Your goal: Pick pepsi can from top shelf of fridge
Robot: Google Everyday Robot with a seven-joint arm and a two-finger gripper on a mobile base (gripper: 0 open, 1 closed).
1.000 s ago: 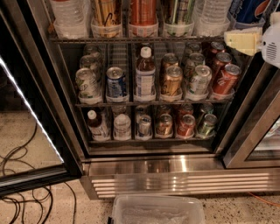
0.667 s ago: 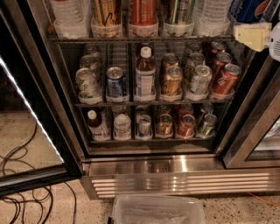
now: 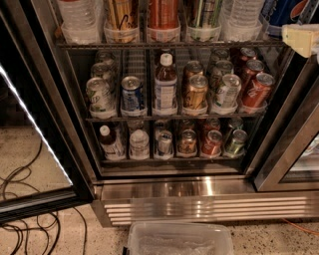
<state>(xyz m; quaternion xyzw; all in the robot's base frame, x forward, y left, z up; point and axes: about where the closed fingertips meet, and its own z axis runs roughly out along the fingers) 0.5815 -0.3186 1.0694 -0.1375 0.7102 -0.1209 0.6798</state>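
The fridge [image 3: 199, 204] stands open, with a dark interior and a slatted steel grille at its base. The top shelf [image 3: 164, 45] is a wire rack carrying bottles and tall cans. The pepsi can [image 3: 280, 12], deep blue with a red-and-white logo, stands at that shelf's far right end and is cut off by the top of the view. My gripper [image 3: 301, 40], a cream-coloured piece, is at the right edge of the view, just below and to the right of the pepsi can, level with the top shelf's front rail.
Two lower racks hold several cans and bottles, among them a blue-and-silver can [image 3: 132, 94]. The open glass door with a lit strip [image 3: 35, 129] is on the left. Cables [image 3: 20, 199] lie on the floor. A clear plastic bin [image 3: 179, 241] sits in front of the grille.
My gripper has moved up and slightly right, towards the right end of the top shelf. The cans and bottles have not moved.
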